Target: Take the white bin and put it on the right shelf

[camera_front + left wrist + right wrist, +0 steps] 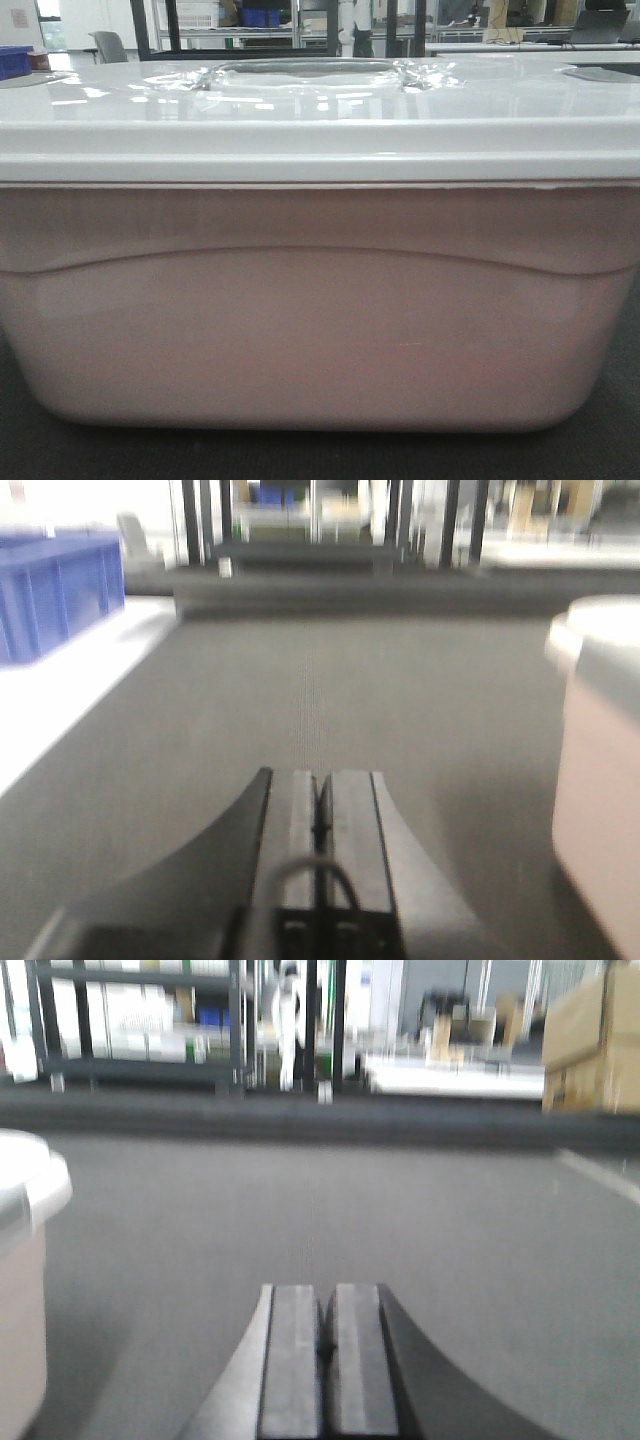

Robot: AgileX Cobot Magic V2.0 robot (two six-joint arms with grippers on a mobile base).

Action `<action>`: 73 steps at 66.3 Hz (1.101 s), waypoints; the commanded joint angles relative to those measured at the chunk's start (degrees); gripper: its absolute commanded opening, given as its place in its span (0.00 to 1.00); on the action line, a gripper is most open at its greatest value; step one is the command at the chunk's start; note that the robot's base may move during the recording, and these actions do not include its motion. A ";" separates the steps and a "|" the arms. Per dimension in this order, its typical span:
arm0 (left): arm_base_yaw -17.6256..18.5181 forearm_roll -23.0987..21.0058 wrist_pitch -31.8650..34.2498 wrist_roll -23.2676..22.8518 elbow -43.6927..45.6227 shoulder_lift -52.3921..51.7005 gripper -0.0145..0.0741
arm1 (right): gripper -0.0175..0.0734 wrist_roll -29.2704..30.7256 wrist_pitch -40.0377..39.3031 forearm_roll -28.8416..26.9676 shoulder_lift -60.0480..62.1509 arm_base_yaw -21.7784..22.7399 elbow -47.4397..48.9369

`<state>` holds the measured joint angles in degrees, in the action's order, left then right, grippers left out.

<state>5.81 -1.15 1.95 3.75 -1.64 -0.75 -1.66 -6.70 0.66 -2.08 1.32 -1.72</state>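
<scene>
The white bin point(320, 320) sits off to the right of the left gripper point(320, 815) and off to the left of the right gripper point(322, 1335). Both grippers are pressed together, holding nothing. Neither touches the bin.

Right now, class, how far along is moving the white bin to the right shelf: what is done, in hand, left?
Done: nothing yet; the white bin sits lidded on the dark mat. In hand: the left gripper and right gripper flank it, both shut, empty, apart from it. Left: grasping, lifting, placing on the shelf.
</scene>
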 commanded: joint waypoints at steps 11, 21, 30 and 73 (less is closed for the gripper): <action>-0.20 -0.35 10.46 -0.30 6.53 -0.42 0.02 | 0.23 0.10 -7.90 0.75 -0.64 0.33 6.79; -0.20 0.52 10.23 -0.30 13.61 -0.19 0.02 | 0.23 0.10 -0.71 0.75 -0.94 0.33 16.70; -0.20 4.68 3.09 -0.30 20.34 -0.19 0.02 | 0.23 0.10 6.70 0.75 -2.42 0.33 24.94; -0.20 -2.35 -44.98 -0.30 59.87 34.61 0.02 | 0.23 0.10 54.62 -10.21 -33.95 0.33 60.73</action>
<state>5.71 -0.83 -39.92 3.75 52.93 28.88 -1.66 44.63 -7.99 -31.27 1.32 54.71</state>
